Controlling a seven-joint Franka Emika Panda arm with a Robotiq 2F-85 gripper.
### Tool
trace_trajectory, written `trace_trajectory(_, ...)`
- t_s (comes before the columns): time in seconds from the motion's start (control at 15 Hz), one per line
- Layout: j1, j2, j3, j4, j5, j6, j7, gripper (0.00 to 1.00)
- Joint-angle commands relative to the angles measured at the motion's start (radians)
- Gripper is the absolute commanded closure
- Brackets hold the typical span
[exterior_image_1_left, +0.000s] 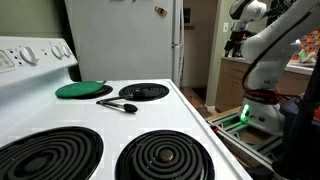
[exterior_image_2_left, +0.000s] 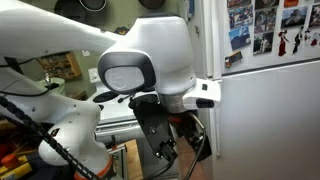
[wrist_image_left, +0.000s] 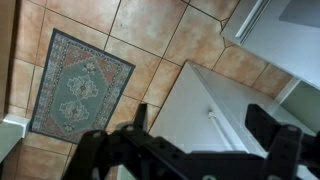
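High beside fridge (exterior_image_2_left: 265, 120), gripper (wrist_image_left: 200, 128) hangs with jaws wide, nothing between them. Below it: tiled floor (wrist_image_left: 160, 40), patterned rug (wrist_image_left: 80, 85), white unit (wrist_image_left: 230, 100). Step judged: free-air positioning, no contact. Any approach likely needs clearance from fridge side.

Soft, even indoor light; all views low-resolution and slightly blurred, dark fingers underexposed.

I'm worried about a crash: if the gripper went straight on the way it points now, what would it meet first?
Probably the tiled floor below: in the wrist view the open gripper points down at it, with the fridge's upright side and rug beside it. Depth is unclear.
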Motion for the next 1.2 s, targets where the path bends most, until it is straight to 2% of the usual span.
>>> trace_trajectory(0.0,-0.016,0.005,0.016,0.001,0.014,-0.001,-0.01,0.0)
trace_trajectory(0.33,-0.013,0.0,0.026,0.011,0.023,-0.012,0.002,0.0)
trace_trajectory(0.53,0.023,-0.071,0.051,0.021,0.025,0.006,-0.067,0.0)
trace_trajectory(0.67,0.064,-0.104,0.061,0.054,0.048,-0.035,-0.133,0.0)
trace_trajectory(1.13,0.235,-0.141,0.052,0.178,0.195,-0.033,-0.351,0.0)
